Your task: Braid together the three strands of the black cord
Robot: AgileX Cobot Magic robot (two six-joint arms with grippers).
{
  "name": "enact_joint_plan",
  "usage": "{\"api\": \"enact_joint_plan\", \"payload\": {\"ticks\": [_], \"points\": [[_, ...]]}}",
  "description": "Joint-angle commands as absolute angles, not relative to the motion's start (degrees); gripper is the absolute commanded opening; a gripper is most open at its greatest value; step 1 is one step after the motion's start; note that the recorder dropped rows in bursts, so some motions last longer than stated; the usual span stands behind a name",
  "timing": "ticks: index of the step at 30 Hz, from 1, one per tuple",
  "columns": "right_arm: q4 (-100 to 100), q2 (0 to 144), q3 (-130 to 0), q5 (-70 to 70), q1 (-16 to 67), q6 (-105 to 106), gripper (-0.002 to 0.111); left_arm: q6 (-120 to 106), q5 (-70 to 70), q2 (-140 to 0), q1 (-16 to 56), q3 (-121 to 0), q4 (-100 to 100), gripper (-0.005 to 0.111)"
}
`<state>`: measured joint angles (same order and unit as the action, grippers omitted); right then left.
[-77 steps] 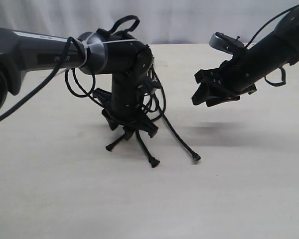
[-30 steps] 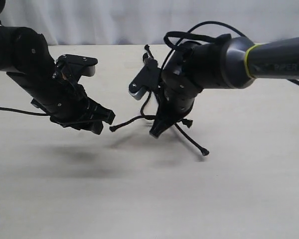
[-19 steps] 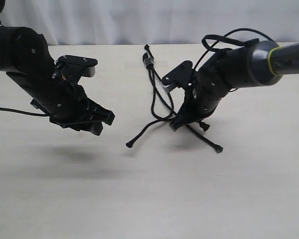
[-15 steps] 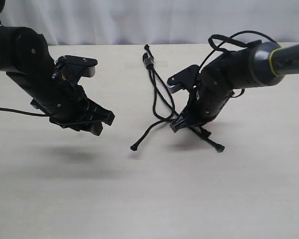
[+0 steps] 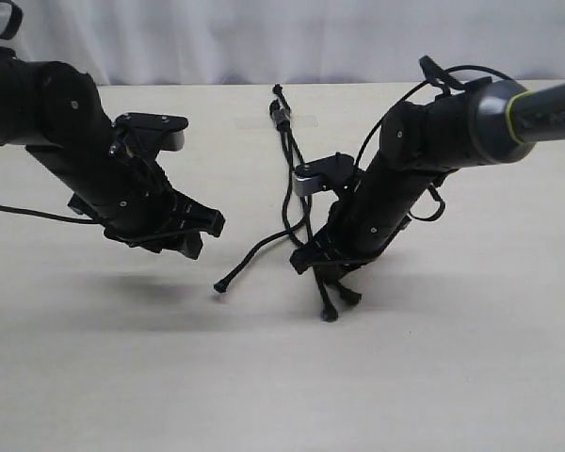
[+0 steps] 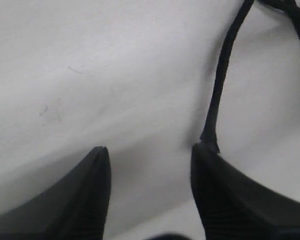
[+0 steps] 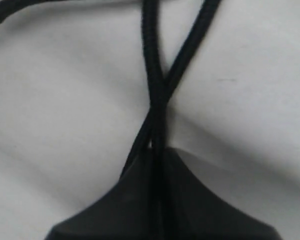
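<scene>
Here, one pinches, one waits

Exterior view: the black cord is bound at top centre; the right gripper, lower centre, pinches one of two strands, likely to cross them. Left wrist view: the left gripper is spread beside the third strand. Right wrist view: jaws pressed on one.

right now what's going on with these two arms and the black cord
Two arms are braiding a black cord on a table. The right end effector is shut on one of two strands that cross just in front of it. The third strand lies loose on the table, its tip close to the open left end effector, which grips nothing.
</scene>
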<state>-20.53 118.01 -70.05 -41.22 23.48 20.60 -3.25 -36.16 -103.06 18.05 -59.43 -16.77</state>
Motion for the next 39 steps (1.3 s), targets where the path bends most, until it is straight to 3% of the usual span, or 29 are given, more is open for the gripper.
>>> {"api": "enact_joint_plan", "payload": {"ticks": [1,9,14,22,29,36,39], "points": [[-27.27,119.49,-68.98,-43.69,23.43,24.43,0.004,-3.27,-32.58,-107.07,17.99,-59.09,-19.39,0.038],[-28.05,119.49,-68.98,-43.77,23.43,22.71,0.004,-14.31,-29.74,-111.75,18.21,-59.09,-33.88,0.0],[-27.82,119.49,-68.98,-43.64,23.43,21.31,0.005,-16.61,-30.02,-113.88,20.8,-59.09,-35.17,0.0],[-27.82,119.49,-68.98,-43.7,23.32,19.67,0.032,-16.61,-30.09,-115.5,25.06,-59.09,-35.17,0.0],[-27.57,115.15,-69.18,-44.58,21.05,15.62,0.043,-16.49,-31.54,-114.88,24.32,-59.09,-35.17,0.0],[-26.35,106.25,-69.18,-52.47,15.05,15.58,0.043,-7.17,-40.39,-105.46,17.94,-59.09,-19.52,0.0],[-22.58,101.24,-67.52,-54.76,12.83,14.25,0.034,1.88,-45.06,-98.19,14.01,-59.09,-6.07,0.0]]}}
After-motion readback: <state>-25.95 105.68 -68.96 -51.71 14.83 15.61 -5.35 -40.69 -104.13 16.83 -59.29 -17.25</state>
